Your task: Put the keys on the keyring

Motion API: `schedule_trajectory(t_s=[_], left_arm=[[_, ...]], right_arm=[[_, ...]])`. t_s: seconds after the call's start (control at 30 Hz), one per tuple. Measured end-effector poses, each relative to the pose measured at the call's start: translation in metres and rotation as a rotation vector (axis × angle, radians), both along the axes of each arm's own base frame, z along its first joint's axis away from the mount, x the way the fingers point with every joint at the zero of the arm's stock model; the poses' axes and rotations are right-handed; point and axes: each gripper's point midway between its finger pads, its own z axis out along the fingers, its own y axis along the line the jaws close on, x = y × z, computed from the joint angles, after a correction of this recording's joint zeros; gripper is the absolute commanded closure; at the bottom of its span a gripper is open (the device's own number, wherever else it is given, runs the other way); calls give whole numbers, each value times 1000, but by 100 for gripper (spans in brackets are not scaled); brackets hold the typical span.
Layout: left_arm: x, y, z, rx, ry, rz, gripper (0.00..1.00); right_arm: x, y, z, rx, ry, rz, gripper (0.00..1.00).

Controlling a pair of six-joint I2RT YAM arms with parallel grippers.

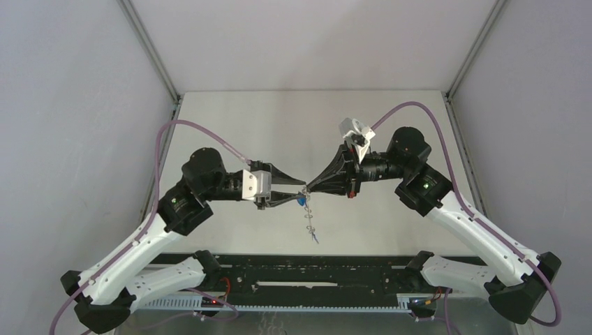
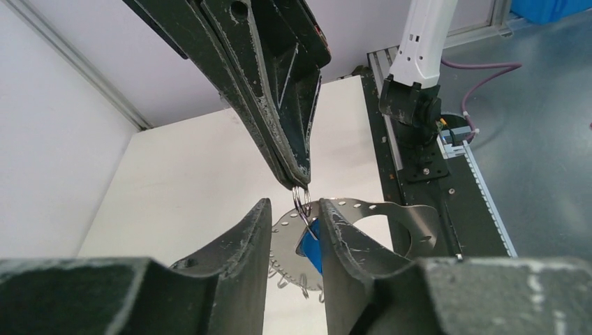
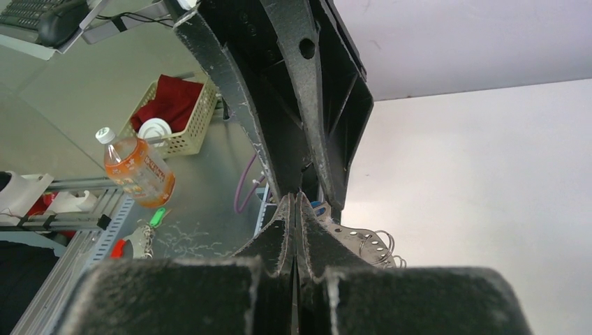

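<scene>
The keyring [image 2: 363,209], a flat grey hoop with holes and wire loops on its rim, hangs in the air between my two grippers; in the top view it shows edge-on [image 1: 311,222]. My right gripper [image 2: 300,183] is shut on one small wire loop [image 2: 301,198] at the hoop's top. My left gripper [image 2: 293,206] is open, its jaws apart on either side of a blue key tag [image 2: 312,244], which lies against its right finger. The tag also shows in the top view [image 1: 300,200]. A second small blue bit [image 1: 317,239] hangs at the hoop's lower end. The metal keys themselves are too small to make out.
The two grippers meet tip to tip [image 1: 305,187] above the middle of the white table [image 1: 230,132]. The black rail [image 1: 314,269] with the arm bases runs along the near edge. Off the table, the right wrist view shows a bottle [image 3: 136,171], a basket [image 3: 171,112] and a green-tagged bunch [image 3: 155,220].
</scene>
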Motion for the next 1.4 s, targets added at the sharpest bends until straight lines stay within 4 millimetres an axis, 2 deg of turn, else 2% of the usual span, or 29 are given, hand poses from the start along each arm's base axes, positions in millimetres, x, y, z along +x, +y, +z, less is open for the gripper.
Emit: schedule_trajectory(t_s=[0.3, 0.4, 0.53, 0.63, 0.67, 0.7, 0.73, 0.8, 1.03, 1.23, 1.4], left_arm=[[-1, -1, -4, 11, 24, -6, 85], [-1, -1, -5, 17, 30, -7, 99], [-1, -1, -8, 25, 40, -5, 100], [0, -2, -11, 41, 55, -4, 100], [1, -2, -13, 52, 65, -3, 100], [1, -3, -14, 64, 76, -2, 100], [2, -3, -16, 77, 88, -1, 100], [3, -4, -18, 100, 109, 2, 100], [4, -2, -18, 167, 128, -2, 100], [6, -2, -20, 215, 109, -10, 100], [7, 0, -30, 254, 106, -17, 100]], right_arm=[[-1, 2, 0, 0, -4, 6, 100], [-1, 2, -1, 0, -8, 3, 100], [-2, 3, -2, -5, -8, 6, 98], [-2, 1, -7, -21, -3, 0, 68], [-1, 0, -9, -30, -2, -5, 62], [1, -1, -11, -42, -3, -16, 52], [2, -3, -13, -55, -5, -27, 47], [6, -8, -14, -94, -24, -57, 44], [15, -19, 1, -203, -172, -108, 48], [18, -9, -20, -339, -188, -52, 53], [15, -1, -38, -430, -194, -20, 59]])
